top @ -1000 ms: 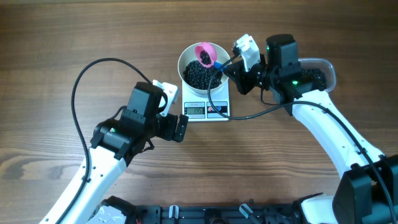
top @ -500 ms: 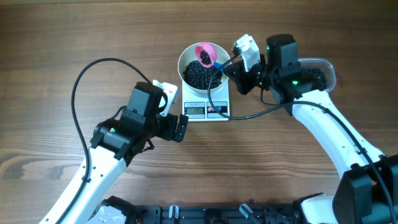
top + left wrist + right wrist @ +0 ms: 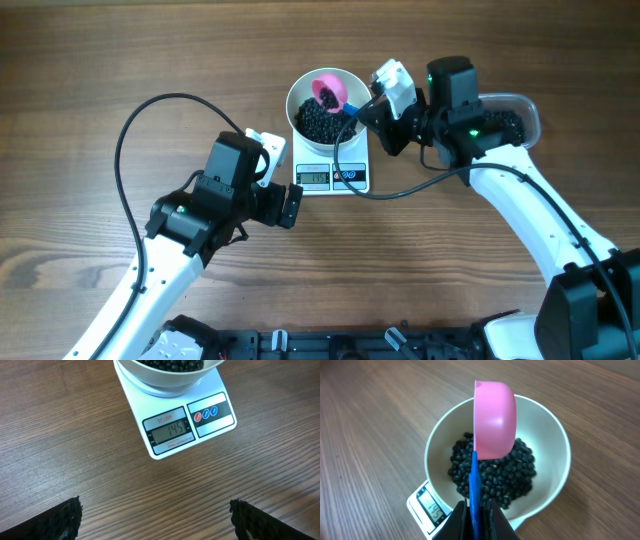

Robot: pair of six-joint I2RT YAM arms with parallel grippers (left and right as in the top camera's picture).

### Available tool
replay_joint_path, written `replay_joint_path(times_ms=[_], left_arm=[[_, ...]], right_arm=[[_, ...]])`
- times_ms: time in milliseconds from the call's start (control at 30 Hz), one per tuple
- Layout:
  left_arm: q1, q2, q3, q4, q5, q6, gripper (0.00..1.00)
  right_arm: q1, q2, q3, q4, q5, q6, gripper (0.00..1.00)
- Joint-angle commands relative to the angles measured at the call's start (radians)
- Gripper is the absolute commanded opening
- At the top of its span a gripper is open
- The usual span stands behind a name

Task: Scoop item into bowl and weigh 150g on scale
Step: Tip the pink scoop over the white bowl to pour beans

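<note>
Tilted sideways over the beans (image 3: 492,477) in the white bowl (image 3: 547,435), upper centre, as it was before: pink scoop (image 3: 493,420), handle clamped in right gripper (image 3: 475,510); left gripper (image 3: 156,520) spread apart.

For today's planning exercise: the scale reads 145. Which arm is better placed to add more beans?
Right: the right claw is shut on the pink scoop over the bowl; the left claw is open, empty, short of the scale.
</note>
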State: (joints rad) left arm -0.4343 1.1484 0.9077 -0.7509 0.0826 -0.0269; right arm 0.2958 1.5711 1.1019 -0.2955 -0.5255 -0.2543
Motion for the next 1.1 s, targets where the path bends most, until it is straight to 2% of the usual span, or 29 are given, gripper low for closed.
replay_joint_path(times_ms=[0, 100, 333, 533, 600, 733, 800, 900, 933, 1067], left_arm=[[0.005, 0.004, -0.005, 0.002, -0.006, 0.013, 1.00], [0.005, 0.004, -0.005, 0.003, -0.006, 0.012, 1.00], [0.005, 0.004, -0.005, 0.003, -0.006, 0.012, 1.00], [0.005, 0.004, -0.005, 0.002, -0.006, 0.012, 1.00], [0.005, 0.004, -0.005, 0.002, -0.006, 0.013, 1.00], [0.005, 0.004, -0.005, 0.003, -0.006, 0.013, 1.00], [0.005, 0.004, -0.005, 0.003, -0.006, 0.013, 1.00], [0.005, 0.004, -0.005, 0.003, -0.006, 0.012, 1.00], [0.005, 0.004, -0.005, 0.003, -0.006, 0.012, 1.00], [0.005, 0.004, -0.005, 0.003, -0.006, 0.013, 1.00]], right_arm=[[0.008, 0.012, 0.003, 0.003, -0.010, -0.007, 0.04], [0.008, 0.012, 0.003, 0.014, 0.039, 0.068, 0.04], [0.008, 0.012, 0.003, 0.021, 0.031, 0.088, 0.04], [0.008, 0.012, 0.003, 0.028, 0.031, 0.214, 0.04], [0.008, 0.012, 0.003, 0.026, 0.027, 0.185, 0.04], [0.008, 0.012, 0.003, 0.011, 0.002, 0.019, 0.04], [0.008, 0.012, 0.003, 0.024, 0.024, 0.046, 0.04], [0.008, 0.012, 0.003, 0.057, 0.061, 0.199, 0.04], [0.008, 0.012, 0.003, 0.062, 0.048, 0.207, 0.04], [0.010, 0.012, 0.003, 0.055, -0.058, 0.070, 0.04]])
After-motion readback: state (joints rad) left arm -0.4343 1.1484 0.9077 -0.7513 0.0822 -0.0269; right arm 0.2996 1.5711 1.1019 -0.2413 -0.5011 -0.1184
